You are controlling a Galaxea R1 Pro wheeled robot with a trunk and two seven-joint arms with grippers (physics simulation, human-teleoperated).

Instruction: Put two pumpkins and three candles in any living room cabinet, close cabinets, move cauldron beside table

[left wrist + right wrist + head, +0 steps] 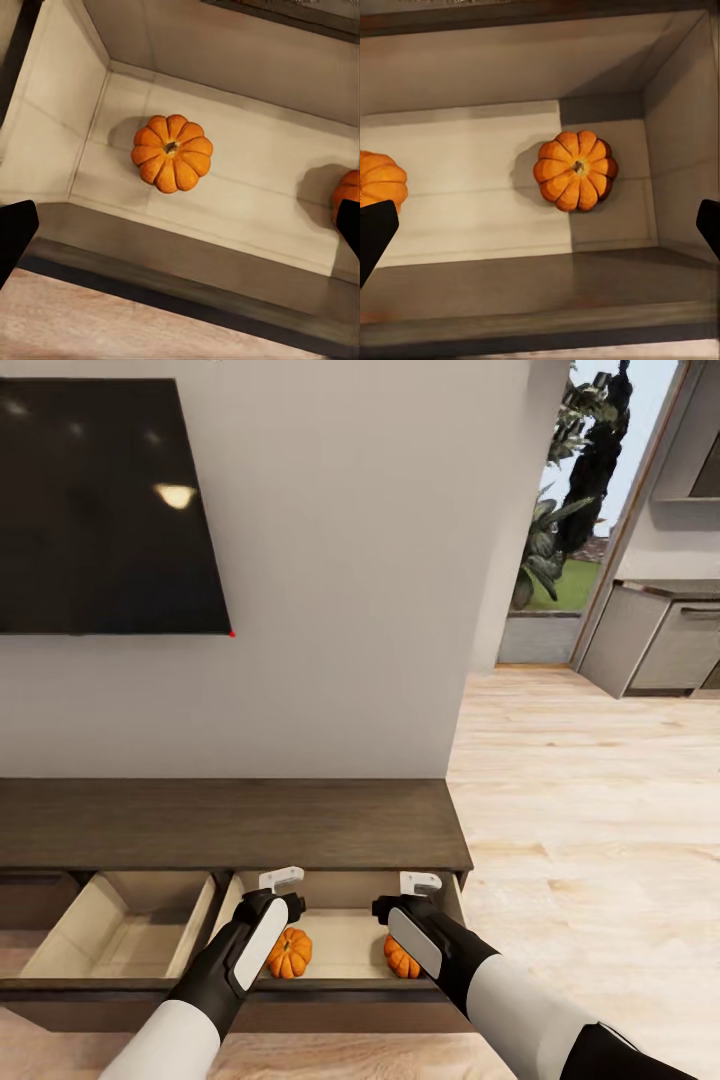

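Both pumpkins (290, 953) upright, stems up.

The head view looks forward and down from above the cabinet (230, 825), taking in the wall and both arms. The 2 wrist views look steeply down from close above into its open right-hand drawer (345, 945), sharing the drawer floor and 2 pumpkins (172, 153).

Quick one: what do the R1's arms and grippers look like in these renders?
White forearm shells run into black wrist sections. Left gripper and right gripper each carry black fingers and a white bracket-like piece on a black body with a white oval panel. Wrist views show dark fingertips. No cables or markings visible.
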